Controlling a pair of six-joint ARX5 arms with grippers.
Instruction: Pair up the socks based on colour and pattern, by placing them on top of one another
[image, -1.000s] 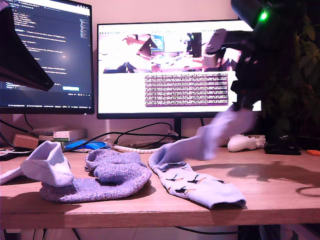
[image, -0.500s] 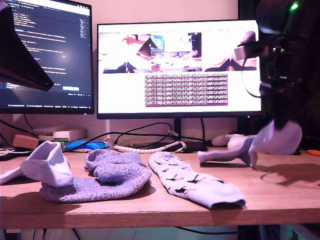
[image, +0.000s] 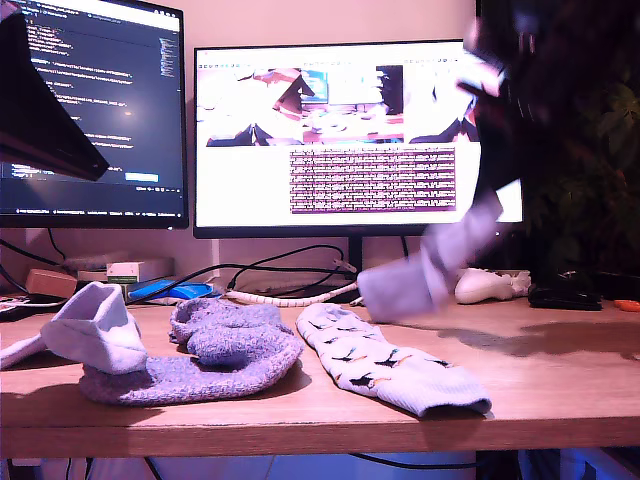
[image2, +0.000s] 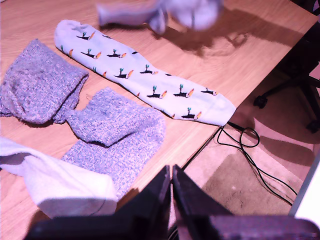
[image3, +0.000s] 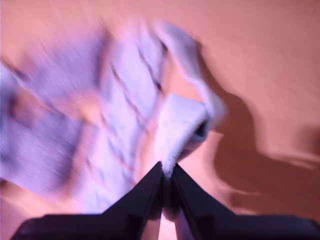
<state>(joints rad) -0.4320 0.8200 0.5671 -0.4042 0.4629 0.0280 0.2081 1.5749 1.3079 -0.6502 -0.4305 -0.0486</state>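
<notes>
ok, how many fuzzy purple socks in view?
2. One purple sock lies beside the bird-print sock; the other purple sock sits next to it, further from the bird-print one. More could be hidden.

A wooden desk (image: 560, 385) is seen carrying two lit monitors, a dark one with code (image: 95, 110) at the exterior view's left and a wider bright one (image: 335, 135) beside it. A white game controller (image: 487, 287), a coiled white cable (image: 285, 297) and a small box (image: 138, 270) are set along the back. A black floor cable (image2: 252, 150) is seen beyond the desk edge.
</notes>
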